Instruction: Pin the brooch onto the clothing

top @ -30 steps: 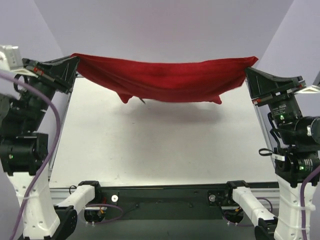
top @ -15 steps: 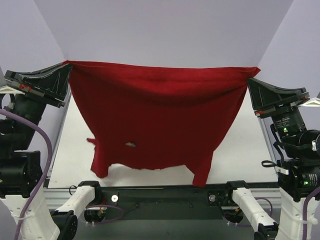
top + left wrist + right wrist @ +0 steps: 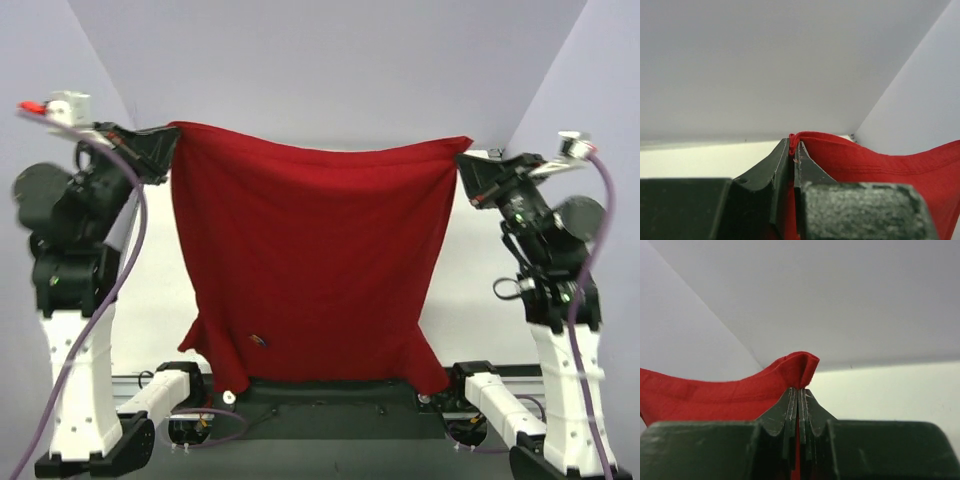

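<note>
The clothing (image 3: 310,260), a deep-red T-shirt, hangs spread out in the air between both arms in the top view. My left gripper (image 3: 170,140) is shut on its upper left corner. My right gripper (image 3: 462,165) is shut on its upper right corner. The shirt's lower edge reaches down to the table's near rail. The brooch (image 3: 258,340), a tiny golden spot, sits on the fabric low on the left. In the left wrist view my gripper (image 3: 794,146) pinches a red fold of the clothing (image 3: 880,165). In the right wrist view my gripper (image 3: 799,390) clamps a corner of the clothing (image 3: 715,395).
The white table (image 3: 160,290) shows on either side of the hanging shirt. The black front rail (image 3: 330,405) with the two arm bases runs along the near edge. Pale walls enclose the back and both sides.
Both arms have lifted the shirt from a bunched band at the back into a tall hanging sheet. The grippers have moved closer together and the brooch has come into view, sliding lower.
</note>
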### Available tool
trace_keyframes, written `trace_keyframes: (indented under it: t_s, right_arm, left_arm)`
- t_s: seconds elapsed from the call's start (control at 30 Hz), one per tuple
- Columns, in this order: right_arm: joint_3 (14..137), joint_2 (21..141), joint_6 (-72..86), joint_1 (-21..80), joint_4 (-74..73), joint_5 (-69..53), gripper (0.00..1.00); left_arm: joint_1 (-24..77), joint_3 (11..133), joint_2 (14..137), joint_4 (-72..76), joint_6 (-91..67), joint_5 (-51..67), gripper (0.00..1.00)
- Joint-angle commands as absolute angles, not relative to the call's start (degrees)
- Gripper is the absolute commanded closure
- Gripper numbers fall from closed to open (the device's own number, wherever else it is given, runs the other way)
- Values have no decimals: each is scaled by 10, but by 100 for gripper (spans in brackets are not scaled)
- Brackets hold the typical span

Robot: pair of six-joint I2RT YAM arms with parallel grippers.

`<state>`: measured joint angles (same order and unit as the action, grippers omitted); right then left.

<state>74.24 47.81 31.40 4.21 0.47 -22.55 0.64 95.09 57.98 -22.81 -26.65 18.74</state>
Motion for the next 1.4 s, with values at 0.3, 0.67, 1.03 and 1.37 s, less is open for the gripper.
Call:
trace_keyframes:
  t_s: [0.3,0.67,1.03,1.37]
  right_arm:
    - [663,748,319,36,165,-225,100]
    - [841,1068,353,23,196,-294,100]
    - [985,1171,373,11,167,-321,100]
    - [920,913,365,14,150,-309,100]
  left_arm:
    - [4,754,758,11,-301,143,100]
    - [8,856,1013,70,-298,172,100]
    - [7,965,1126,68,-306,206,100]
    - [24,948,895,26,-274,162,100]
